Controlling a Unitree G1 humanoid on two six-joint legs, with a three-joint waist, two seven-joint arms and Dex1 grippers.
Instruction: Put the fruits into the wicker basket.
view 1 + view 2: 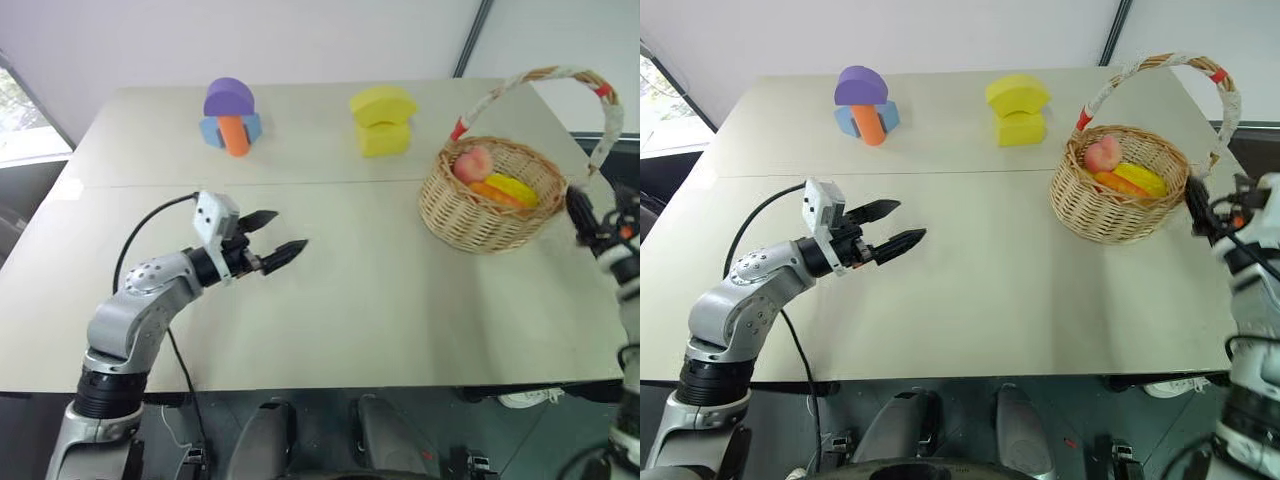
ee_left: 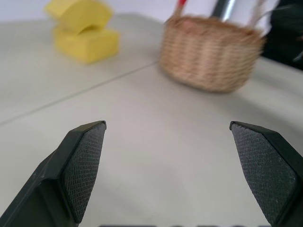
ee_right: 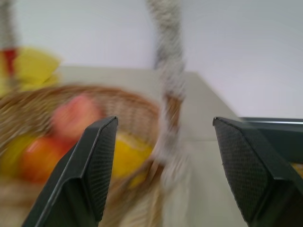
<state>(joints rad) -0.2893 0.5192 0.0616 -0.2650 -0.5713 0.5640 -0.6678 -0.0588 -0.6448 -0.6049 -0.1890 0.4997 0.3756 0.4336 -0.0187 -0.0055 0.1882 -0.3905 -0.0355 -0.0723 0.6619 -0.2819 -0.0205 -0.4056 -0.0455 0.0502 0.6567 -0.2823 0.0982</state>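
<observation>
While the peach, mango and bananas sit in the wicker basket, the left gripper is spread wide and the right gripper partly open, both holding nothing.

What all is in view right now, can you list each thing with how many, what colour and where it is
table: one, beige, under everything.
wicker basket: one, tan, white-taped handle with red ends, table's right side.
peach: one, pink, in the basket.
mango: one, orange-red, in the basket.
banana: yellow, in the basket, count unclear.
yellow foam blocks: two, stacked, far centre.
purple, blue and orange foam blocks: one cluster, far left.
left gripper: black, open, above the table.
right gripper: black, partly open, empty, beside the basket.
</observation>
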